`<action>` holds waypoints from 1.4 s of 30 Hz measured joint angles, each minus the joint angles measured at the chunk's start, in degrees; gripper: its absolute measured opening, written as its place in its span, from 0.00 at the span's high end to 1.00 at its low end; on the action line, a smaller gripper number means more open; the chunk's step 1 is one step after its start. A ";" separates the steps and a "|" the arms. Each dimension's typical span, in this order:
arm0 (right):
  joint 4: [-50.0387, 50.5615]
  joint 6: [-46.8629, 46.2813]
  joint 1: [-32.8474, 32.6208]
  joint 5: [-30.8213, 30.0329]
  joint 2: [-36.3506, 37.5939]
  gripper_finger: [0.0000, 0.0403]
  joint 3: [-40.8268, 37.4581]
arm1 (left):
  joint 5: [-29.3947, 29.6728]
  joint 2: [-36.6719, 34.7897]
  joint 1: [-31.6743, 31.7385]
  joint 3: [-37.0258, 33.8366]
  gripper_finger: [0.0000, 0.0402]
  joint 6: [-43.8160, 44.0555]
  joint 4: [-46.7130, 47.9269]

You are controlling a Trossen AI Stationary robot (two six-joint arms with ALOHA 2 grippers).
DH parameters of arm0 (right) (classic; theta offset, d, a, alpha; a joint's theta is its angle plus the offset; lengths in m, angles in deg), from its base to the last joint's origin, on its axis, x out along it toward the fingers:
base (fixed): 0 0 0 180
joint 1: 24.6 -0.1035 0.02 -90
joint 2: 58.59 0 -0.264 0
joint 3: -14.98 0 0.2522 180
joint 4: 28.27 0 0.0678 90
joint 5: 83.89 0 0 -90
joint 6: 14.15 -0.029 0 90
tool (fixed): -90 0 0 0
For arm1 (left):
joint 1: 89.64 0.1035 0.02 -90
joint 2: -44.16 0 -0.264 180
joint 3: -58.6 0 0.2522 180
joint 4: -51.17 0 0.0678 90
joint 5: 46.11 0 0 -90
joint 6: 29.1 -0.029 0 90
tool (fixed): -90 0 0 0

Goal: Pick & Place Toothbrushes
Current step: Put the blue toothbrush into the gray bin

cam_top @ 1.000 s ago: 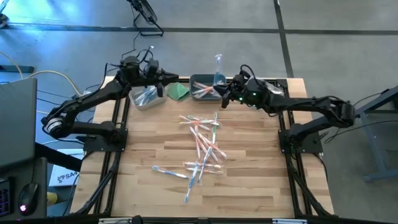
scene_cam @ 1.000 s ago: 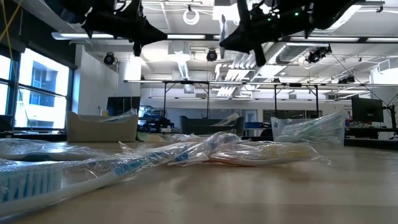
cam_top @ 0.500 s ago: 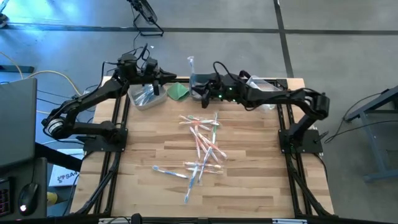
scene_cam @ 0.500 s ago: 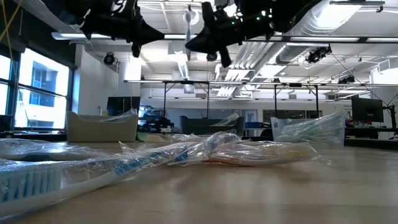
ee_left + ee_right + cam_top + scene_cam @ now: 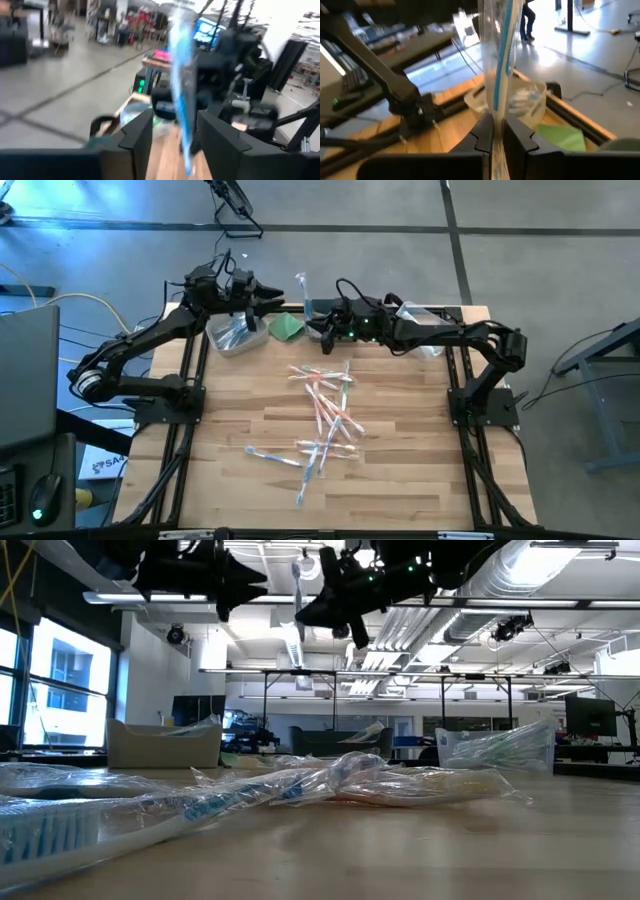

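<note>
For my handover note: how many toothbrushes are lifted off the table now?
1: a wrapped blue toothbrush, upright in the right gripper, near the left gripper. Others lie on the table; some may be hidden.

The left wrist view is blurred: the blue wrapped toothbrush (image 5: 181,80) runs off that picture's top edge.

Left gripper (image 5: 175,135) at the near edge of the view, fingers (image 5: 137,132) parted with a clear gap. Wrapped blue toothbrush (image 5: 181,85) stands nearly upright in that gap, its lower end down between the fingers, its upper end well above them; blurred, contact with either finger not clear. Right arm's gripper (image 5: 170,102) sits dark just behind the toothbrush, with the arm trailing off to one side. Wooden table (image 5: 165,160) shows below. Room beyond is blurred.
</note>
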 joint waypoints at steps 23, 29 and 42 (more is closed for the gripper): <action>3.65 3.16 -2.48 -1.52 0.00 0.97 -0.02 | 5.53 5.20 -7.95 0.01 0.59 1.34 -8.43; 3.66 3.27 -2.50 -1.43 0.00 0.97 -0.02 | 6.02 6.46 -10.26 0.02 0.59 1.33 -9.82; 4.07 3.07 -2.55 -1.50 0.04 0.97 -0.04 | 10.75 7.76 -12.65 0.09 0.64 2.78 -12.80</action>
